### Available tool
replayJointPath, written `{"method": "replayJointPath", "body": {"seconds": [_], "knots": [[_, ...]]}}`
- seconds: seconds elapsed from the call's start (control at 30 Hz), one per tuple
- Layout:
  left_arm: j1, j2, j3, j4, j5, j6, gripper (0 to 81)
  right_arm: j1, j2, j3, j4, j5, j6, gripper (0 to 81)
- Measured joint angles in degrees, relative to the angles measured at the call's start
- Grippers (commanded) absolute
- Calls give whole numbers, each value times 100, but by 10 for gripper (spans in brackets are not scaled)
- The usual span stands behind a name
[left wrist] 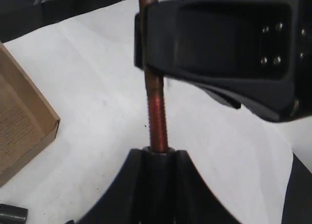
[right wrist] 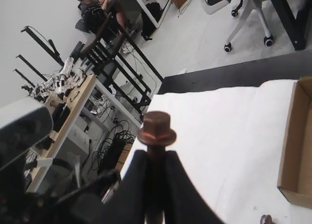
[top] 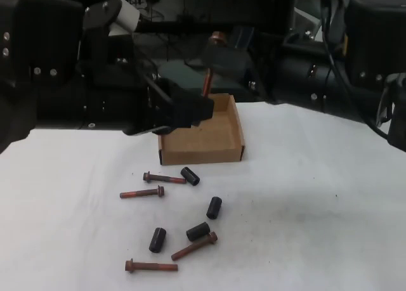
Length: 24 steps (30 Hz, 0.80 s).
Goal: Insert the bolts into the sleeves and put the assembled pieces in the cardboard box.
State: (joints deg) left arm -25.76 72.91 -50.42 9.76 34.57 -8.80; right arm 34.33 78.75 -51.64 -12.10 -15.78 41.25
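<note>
White bench carries cardboard box, bolts, sleeves.

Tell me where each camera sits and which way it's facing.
High: behind the arms, facing forward and down at bench, box, loose bolts; both arms show.
Left wrist: on the left arm, facing along the left pincer and sleeve at the held bolt.
Right wrist: on the right arm, facing past the right pincer toward the room.
Shared: all three show the held bolt and box.

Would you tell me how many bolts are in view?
5. Four bolts lie loose on the bench in front of the cardboard box. The fifth is held upright in the right gripper. More may hide inside the box.
</note>
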Motion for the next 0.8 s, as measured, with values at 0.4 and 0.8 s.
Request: {"method": "replayJointPath", "body": {"seconds": [0.4, 0.8], "knots": [[0, 0, 0, -71, -16, 0, 17, 21, 14, 0, 14, -42, 34, 4], [0, 0, 0, -240, -273, -17, 17, 442, 14, 0, 51, 719, -338, 4]]}}
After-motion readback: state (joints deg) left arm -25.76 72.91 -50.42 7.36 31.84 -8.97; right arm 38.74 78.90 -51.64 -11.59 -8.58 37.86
